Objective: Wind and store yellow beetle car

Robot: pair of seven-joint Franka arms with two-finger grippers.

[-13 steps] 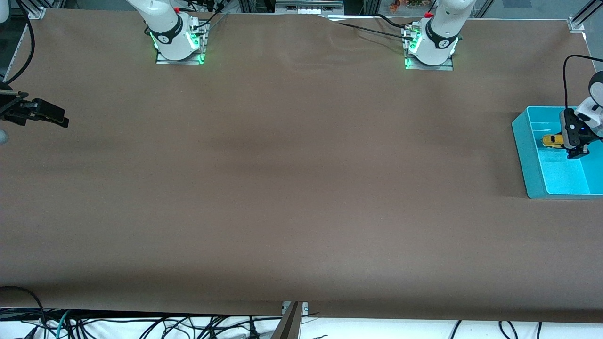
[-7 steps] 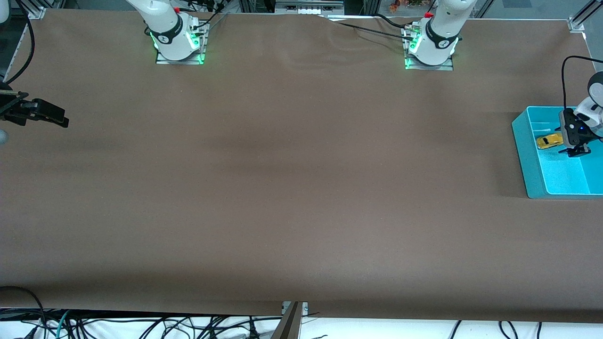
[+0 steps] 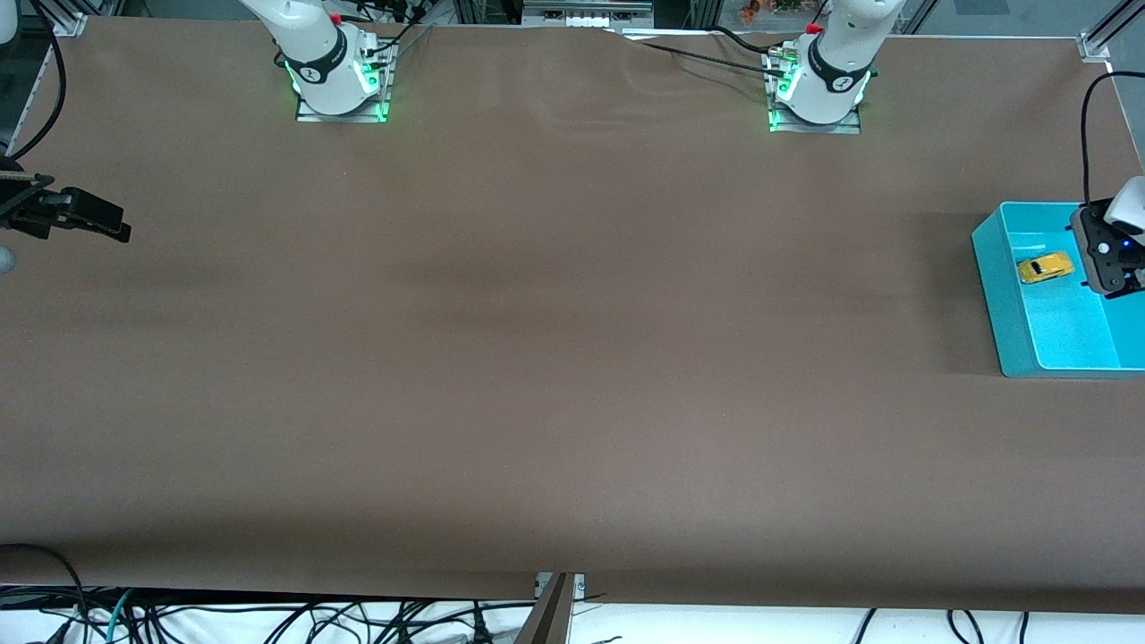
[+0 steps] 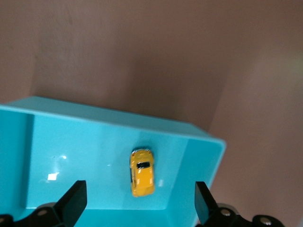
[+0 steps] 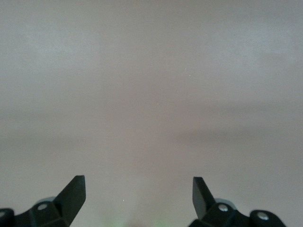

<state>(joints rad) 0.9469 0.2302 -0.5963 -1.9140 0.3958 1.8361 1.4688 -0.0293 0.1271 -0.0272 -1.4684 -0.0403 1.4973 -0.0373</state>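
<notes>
The car [image 3: 1045, 267] sits on its wheels on the floor of the teal bin [image 3: 995, 268], which stands on the brown surface [image 3: 537, 358] at the left arm's end. In the left wrist view the car [image 4: 142, 172] lies alone in the bin [image 4: 85, 142], near one end wall and touching neither that wall nor the long ones, so far as can be told. The left tool [image 3: 1118, 273] hangs above the bin beside the car, its fingers [image 4: 73, 201] spread wide with nothing between them; the car is released. The right tool [image 3: 89, 219] waits over the surface's edge at the right arm's end, well apart from everything, its fingers [image 5: 73, 191] likewise spread and empty above bare brown cloth. Judged from this, the storing step looks done: the car is in the bin and no longer gripped. Whether it was wound cannot be told from here. What remains seems to be only clearing the left arm away, which calls for a straight lift so a finger does not catch the bin's rim or nudge the car.
</notes>
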